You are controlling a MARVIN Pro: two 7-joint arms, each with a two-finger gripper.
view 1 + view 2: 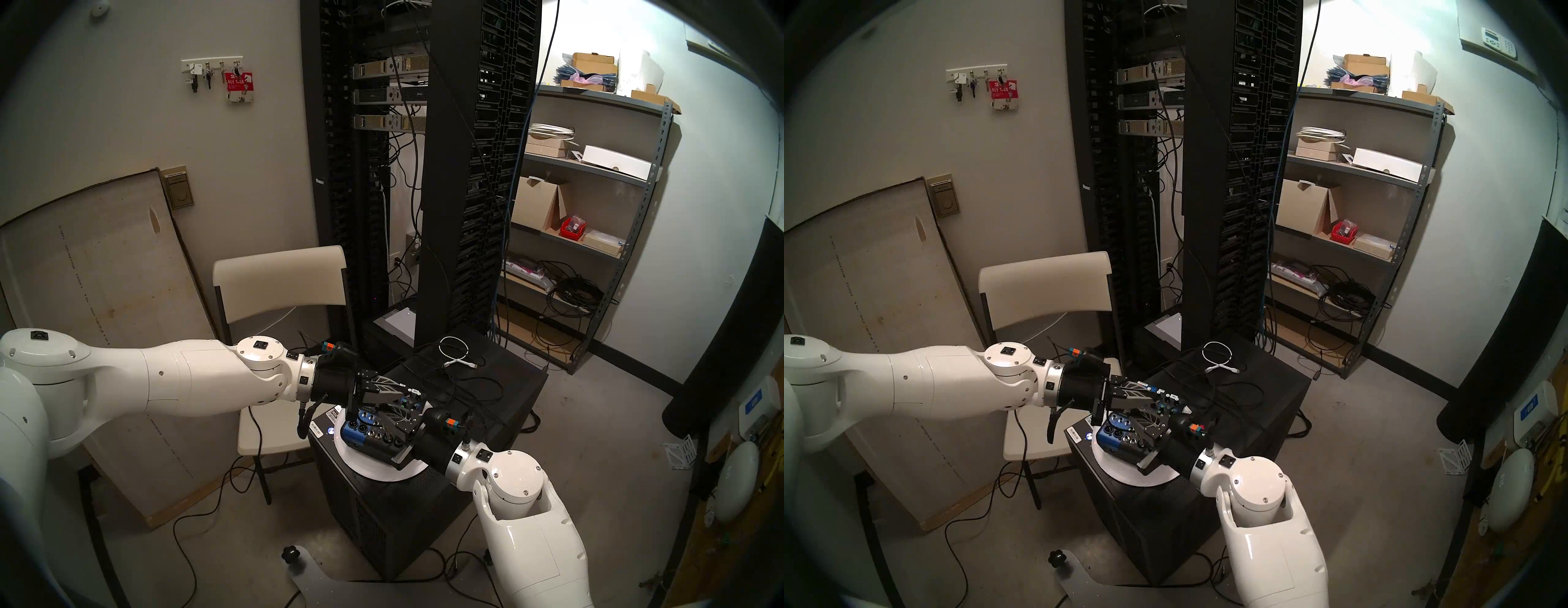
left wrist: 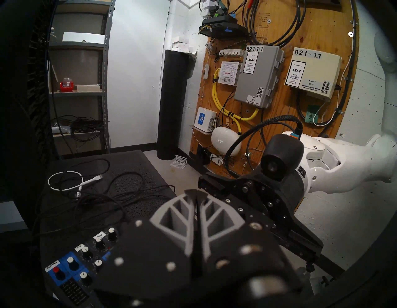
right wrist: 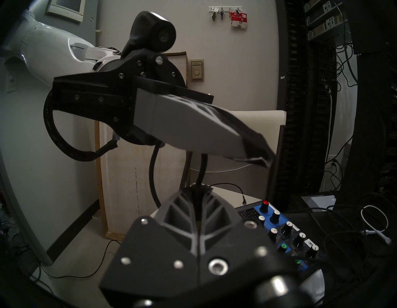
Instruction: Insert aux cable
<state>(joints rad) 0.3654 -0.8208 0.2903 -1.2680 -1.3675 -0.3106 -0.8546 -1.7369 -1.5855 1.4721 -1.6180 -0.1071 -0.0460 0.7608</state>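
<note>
A small blue and black audio mixer [image 1: 365, 433] sits on a white round plate [image 1: 373, 473] on a black cabinet. My right gripper [image 1: 384, 414] reaches over it from the right. In the right wrist view it [image 3: 198, 189] is shut on the aux cable [image 3: 203, 167], which rises from the fingertips. The plug and its pin are hidden between the fingers. My left gripper [image 1: 405, 392] reaches in from the left, shut, just above and beyond the right fingertips. It shows shut in its own view [image 2: 196, 193] and side-on in the right wrist view [image 3: 262, 154].
A white coiled cable [image 1: 456, 352] and loose black cables [image 1: 466, 390] lie on the cabinet top behind the mixer [image 2: 75, 264]. A white folding chair [image 1: 280, 288] stands at the left. A black server rack [image 1: 445, 170] and a metal shelf [image 1: 594, 212] stand behind.
</note>
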